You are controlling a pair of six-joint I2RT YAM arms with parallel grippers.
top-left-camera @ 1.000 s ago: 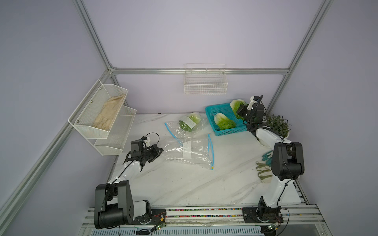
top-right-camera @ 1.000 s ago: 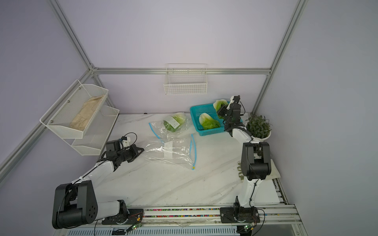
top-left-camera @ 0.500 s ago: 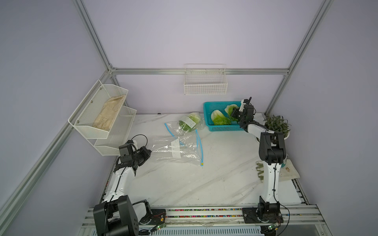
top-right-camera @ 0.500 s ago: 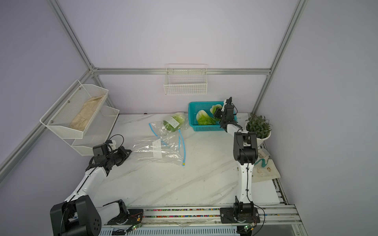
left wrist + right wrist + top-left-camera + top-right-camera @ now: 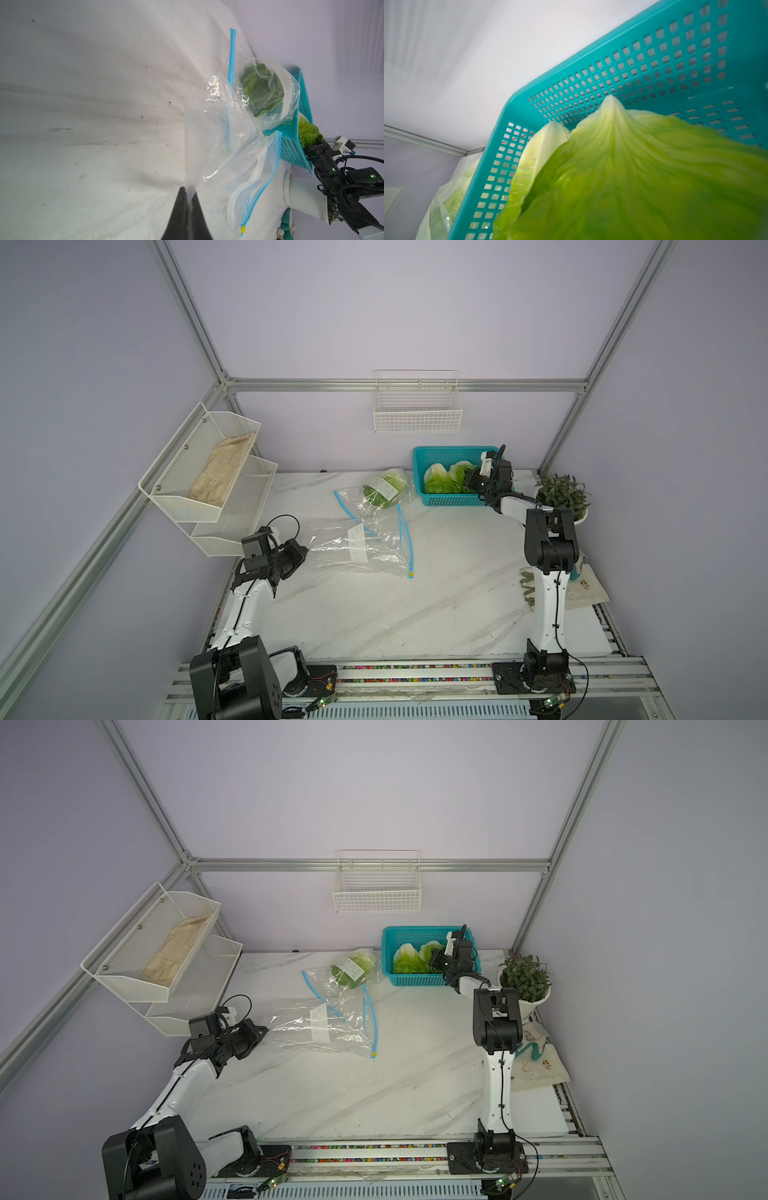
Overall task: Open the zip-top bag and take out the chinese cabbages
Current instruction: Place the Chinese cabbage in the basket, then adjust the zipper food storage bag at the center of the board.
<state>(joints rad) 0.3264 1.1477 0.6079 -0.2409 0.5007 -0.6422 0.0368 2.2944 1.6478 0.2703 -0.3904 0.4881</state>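
**Top views.** Clock directions are read on the counter (image 5: 374, 614), with 12 o'clock at the back wall (image 5: 374, 344).
- The teal basket (image 5: 453, 501) stands at 1 o'clock and contains two chinese cabbages (image 5: 436, 483). They are elongated heads, with white bases toward 12 o'clock and light-green frilly leaves toward 6 o'clock. They lie side by side and touch.
- The third cabbage (image 5: 380, 495), rounder and darker green, lies inside a second zip-top bag (image 5: 395, 483) at 12 o'clock, just beside the basket.
- The empty zip-top bag (image 5: 361, 547) is near the centre, its 9 o'clock end held up off the counter, with a blue zip strip (image 5: 405, 539) along its 3 o'clock edge.
- The left hand (image 5: 300, 558) grips this bag's 9 o'clock edge.
- The right hand (image 5: 471, 483) reaches into the basket, against the leaves of the 3 o'clock head.
- Compared with one second ago, the basket has turned from skewed to square with the back wall. The empty bag has shifted toward 9 o'clock.

**Left wrist view.** Both fingers (image 5: 178, 207) of the left hand are closed flat on the clear film of the empty bag.

**Right wrist view.** A leaf of the nearer cabbage fills the lower field and hides the fingers. Whether the right hand is open or gripping cannot be told. The perforated basket wall (image 5: 654, 68) stands behind both heads.
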